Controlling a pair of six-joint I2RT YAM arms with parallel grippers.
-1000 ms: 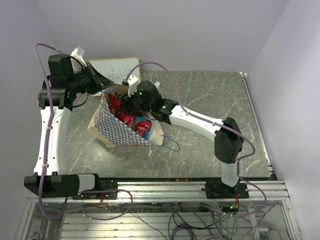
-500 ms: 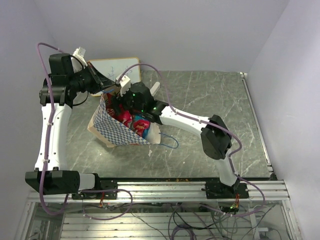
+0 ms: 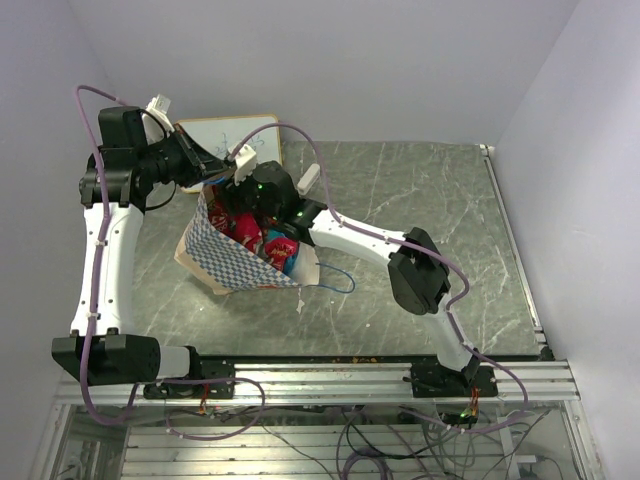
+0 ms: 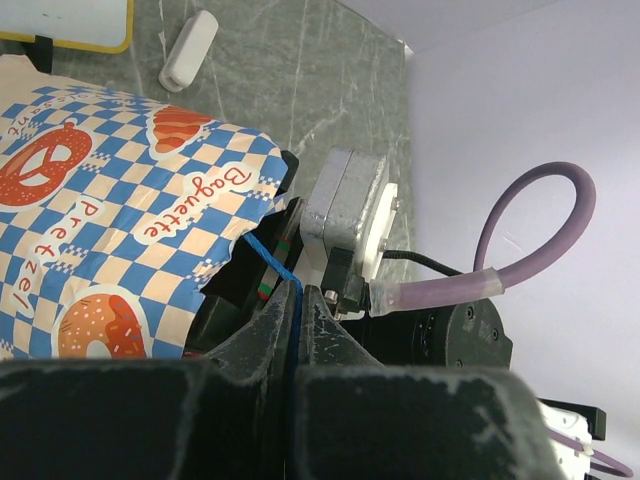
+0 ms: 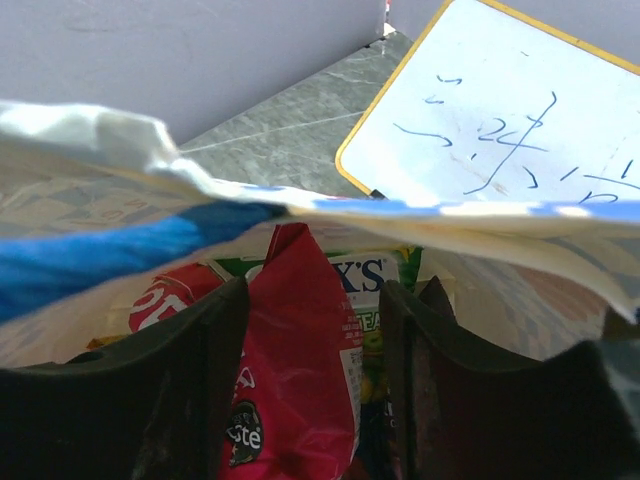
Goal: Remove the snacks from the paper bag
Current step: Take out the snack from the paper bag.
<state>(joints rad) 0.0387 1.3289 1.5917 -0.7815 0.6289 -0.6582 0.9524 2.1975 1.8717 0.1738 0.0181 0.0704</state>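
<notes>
Snacks [image 3: 268, 243] sit inside the paper bag [image 3: 225, 258] near the desk's [image 3: 420, 200] far-left corner, none out yet. Left end effector [image 4: 300, 305] is clenched on its blue handle [image 4: 274, 264]; right end effector [image 5: 315, 340] straddles the pink-red packet [image 5: 295, 335], grip unclear.

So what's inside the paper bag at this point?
A pink-red packet between the right fingers, a green-yellow packet behind it. Anything deeper is hidden by them and the paper bag wall.

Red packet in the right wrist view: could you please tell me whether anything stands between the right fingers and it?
Nothing visible does: the red packet stands between the open right fingers. On the way out, the bag's paper rim and blue handle cross that view just past the packet's top.
</notes>
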